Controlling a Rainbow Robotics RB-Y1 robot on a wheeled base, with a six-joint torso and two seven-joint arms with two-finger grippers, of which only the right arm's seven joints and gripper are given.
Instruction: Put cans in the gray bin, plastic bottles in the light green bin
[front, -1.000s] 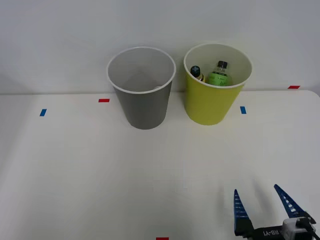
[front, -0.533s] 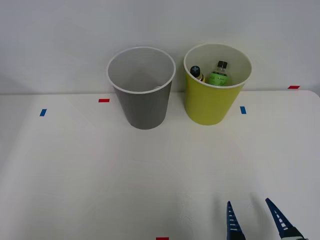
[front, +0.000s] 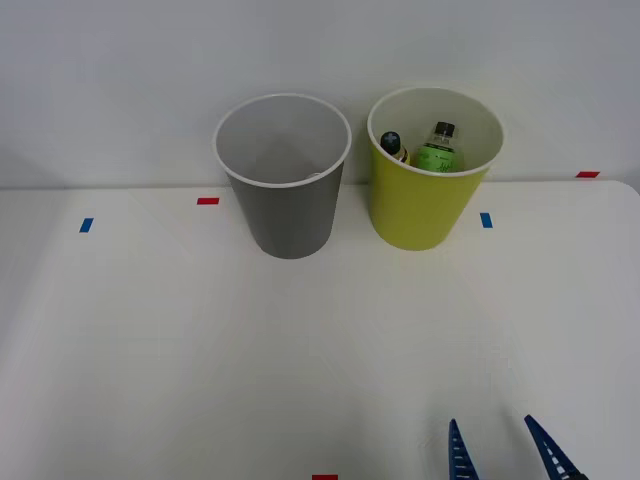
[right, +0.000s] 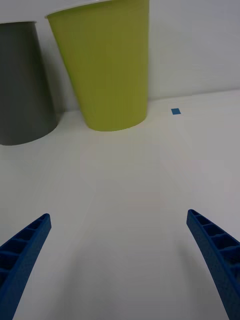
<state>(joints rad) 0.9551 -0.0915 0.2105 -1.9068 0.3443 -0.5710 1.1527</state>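
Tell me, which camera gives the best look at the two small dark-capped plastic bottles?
The front view: it looks down into the round yellow-green bin, so the small dark-capped plastic bottles show inside, one yellow, one clear with a green label. The right wrist view sees that bin's outer wall from low down, which hides its contents.

Gray bin upright at the back of the tabletop, white rim, pale inside. Light green bin upright just beside it. Two dark-capped bottles stand inside the green one: one yellow, one green-labelled.
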